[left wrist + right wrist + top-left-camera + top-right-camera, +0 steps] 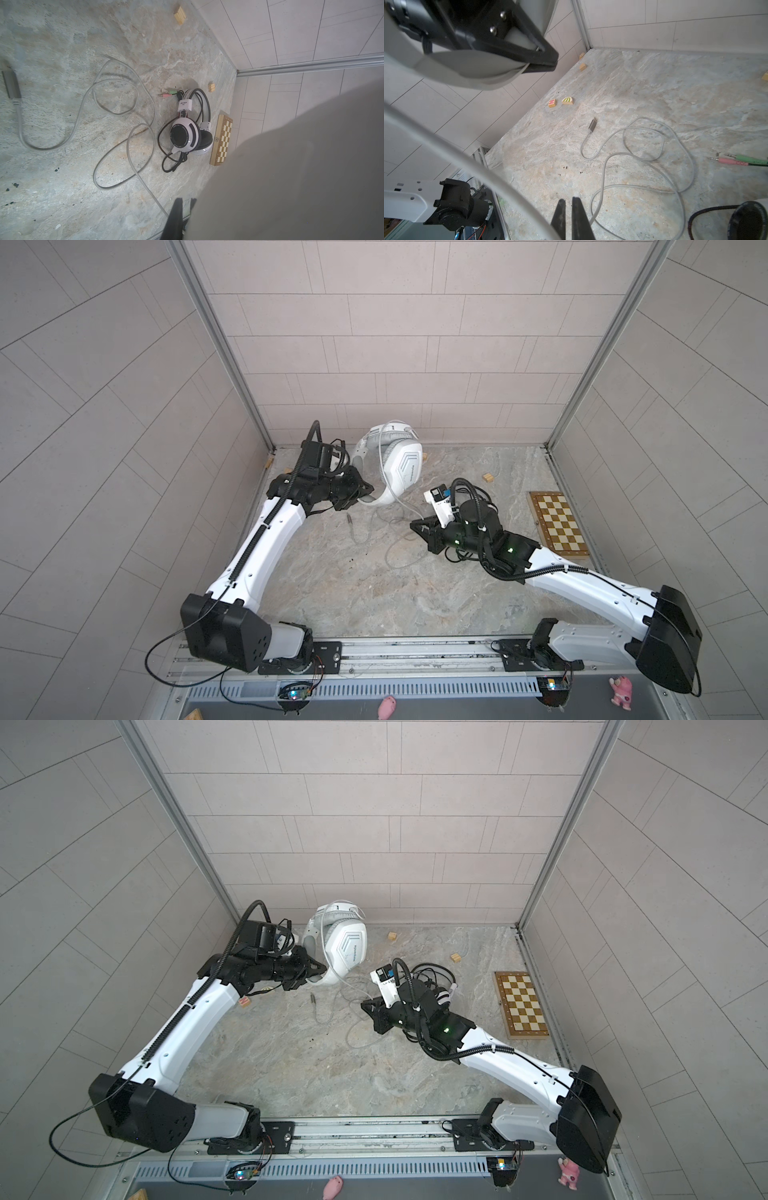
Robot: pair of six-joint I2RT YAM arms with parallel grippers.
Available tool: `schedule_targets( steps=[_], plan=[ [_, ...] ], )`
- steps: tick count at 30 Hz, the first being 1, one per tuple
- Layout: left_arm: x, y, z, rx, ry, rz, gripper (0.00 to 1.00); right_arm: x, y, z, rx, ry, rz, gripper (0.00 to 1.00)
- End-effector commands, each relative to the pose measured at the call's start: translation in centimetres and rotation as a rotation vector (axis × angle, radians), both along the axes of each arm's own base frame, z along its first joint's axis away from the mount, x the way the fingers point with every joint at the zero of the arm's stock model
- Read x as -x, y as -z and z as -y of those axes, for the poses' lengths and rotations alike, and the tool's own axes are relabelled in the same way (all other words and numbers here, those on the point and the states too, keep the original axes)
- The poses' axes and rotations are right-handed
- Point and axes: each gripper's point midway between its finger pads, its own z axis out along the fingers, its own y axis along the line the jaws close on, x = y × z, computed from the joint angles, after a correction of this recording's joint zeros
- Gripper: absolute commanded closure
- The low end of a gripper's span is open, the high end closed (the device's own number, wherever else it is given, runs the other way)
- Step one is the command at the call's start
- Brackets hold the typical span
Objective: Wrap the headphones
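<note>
White headset (399, 464) is held up near the back wall, its band pinched tight in the left gripper (368, 490), maybe so its grey cable (643, 118) hangs free for winding. The right gripper (568, 202) holds that cable, jaws a crack apart. Only the left wrist view shows the black-and-white headset (186, 135) whole
</note>
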Motion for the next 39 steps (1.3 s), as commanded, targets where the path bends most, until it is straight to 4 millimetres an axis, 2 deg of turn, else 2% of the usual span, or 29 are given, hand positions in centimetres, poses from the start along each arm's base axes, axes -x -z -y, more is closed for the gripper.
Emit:
schedule_targets(
  steps=[1,11,16,22,24,34,39],
  plan=[
    [0.8,-4.9,1.4,0.111,0.103,0.152,1.00,-0.7,-1.1,-0.1,-0.060,-0.010,0.023,0.88],
    [1.8,-7.2,3.0,0.232,0.203,0.205,1.00,-2.3,-1.9,-2.3,-0.136,-0.059,0.020,0.86],
    [2.0,-6.9,3.1,0.232,0.219,0.215,1.00,-2.9,-2.7,-2.0,-0.149,-0.055,0.035,0.86],
    [1.8,-6.3,3.1,0.226,0.219,0.220,1.00,-2.7,-3.5,-1.0,-0.109,-0.041,0.058,0.92],
    [1.8,-6.6,3.3,0.252,0.222,0.226,1.00,-2.9,-3.0,-0.4,-0.079,-0.015,0.062,0.93],
    [2.0,-9.6,4.0,0.361,0.255,0.269,1.00,-5.1,2.0,3.2,-0.021,0.071,-0.034,0.94],
    [2.2,-10.1,4.0,0.368,0.254,0.282,1.00,-5.5,2.8,3.7,-0.015,0.074,-0.049,0.92]
  ],
)
